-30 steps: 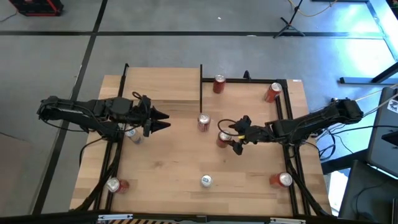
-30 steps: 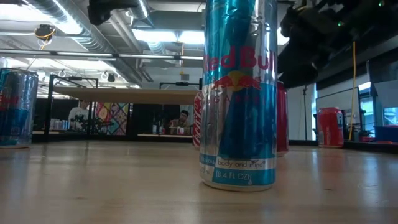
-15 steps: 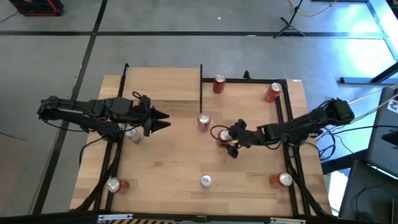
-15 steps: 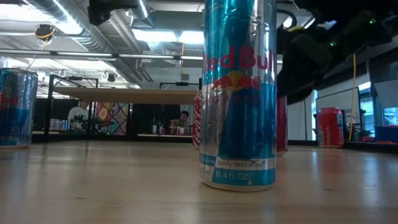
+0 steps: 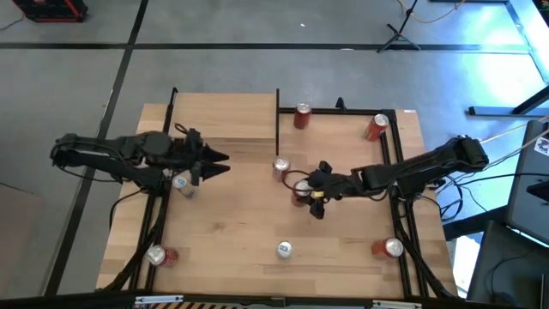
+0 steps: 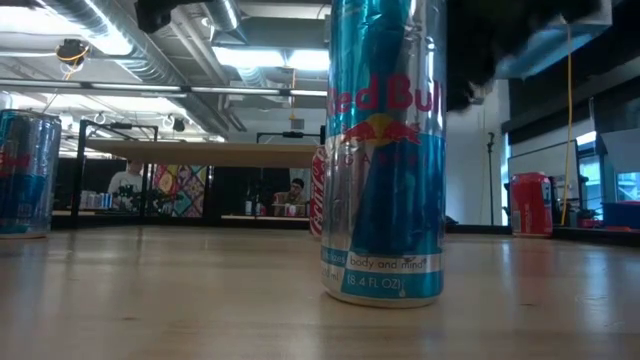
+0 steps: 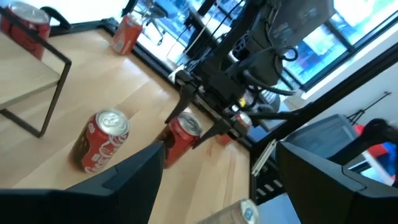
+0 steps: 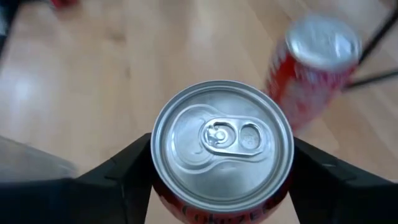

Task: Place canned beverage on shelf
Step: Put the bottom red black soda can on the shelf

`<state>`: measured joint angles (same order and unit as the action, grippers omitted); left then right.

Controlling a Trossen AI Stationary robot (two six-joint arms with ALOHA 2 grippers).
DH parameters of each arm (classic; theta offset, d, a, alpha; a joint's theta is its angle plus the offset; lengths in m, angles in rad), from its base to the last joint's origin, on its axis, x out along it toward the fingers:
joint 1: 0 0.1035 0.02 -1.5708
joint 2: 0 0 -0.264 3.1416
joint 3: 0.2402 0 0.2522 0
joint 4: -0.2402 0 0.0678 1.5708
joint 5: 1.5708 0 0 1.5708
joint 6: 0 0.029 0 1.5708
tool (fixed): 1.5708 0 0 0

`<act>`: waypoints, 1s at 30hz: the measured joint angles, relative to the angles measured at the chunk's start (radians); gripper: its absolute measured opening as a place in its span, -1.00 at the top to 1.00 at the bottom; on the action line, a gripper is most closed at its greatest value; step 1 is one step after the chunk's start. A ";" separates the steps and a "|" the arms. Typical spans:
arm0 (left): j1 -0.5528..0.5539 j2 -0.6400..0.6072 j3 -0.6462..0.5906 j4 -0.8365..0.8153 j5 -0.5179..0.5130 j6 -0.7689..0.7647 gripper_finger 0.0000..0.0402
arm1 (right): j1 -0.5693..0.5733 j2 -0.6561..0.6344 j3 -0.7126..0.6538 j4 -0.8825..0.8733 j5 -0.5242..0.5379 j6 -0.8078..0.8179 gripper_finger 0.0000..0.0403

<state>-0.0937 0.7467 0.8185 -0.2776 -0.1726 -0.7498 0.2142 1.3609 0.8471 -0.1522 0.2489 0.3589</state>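
The right gripper (image 5: 302,190) is at mid-counter, its jaws spread to either side of an upright red soda can (image 8: 222,147); they press its sides. A second red can (image 5: 280,168) stands just beside it, toward the shelf (image 5: 225,116) at the counter's (image 5: 232,232) far left corner. Bare wood lies open on the near side. The left gripper (image 5: 214,163) hovers by the shelf's near edge, jaws open and empty.
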 joint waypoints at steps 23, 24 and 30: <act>0.143 -0.095 0.000 -0.085 0.163 0.263 -0.49 | -0.444 0.332 0.955 -0.390 -0.223 -0.312 -0.34; 0.151 -0.095 0.000 -0.089 0.175 0.263 -0.49 | -0.463 0.364 0.993 -0.415 -0.246 -0.323 -0.34; 0.180 -0.095 0.000 -0.117 0.208 0.255 -0.49 | -0.561 0.512 1.155 -0.501 -0.378 -0.399 -0.34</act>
<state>0.0866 0.6518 0.8185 -0.3943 0.0357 -0.4947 -0.3470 1.8731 2.0024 -0.6537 -0.1290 -0.0400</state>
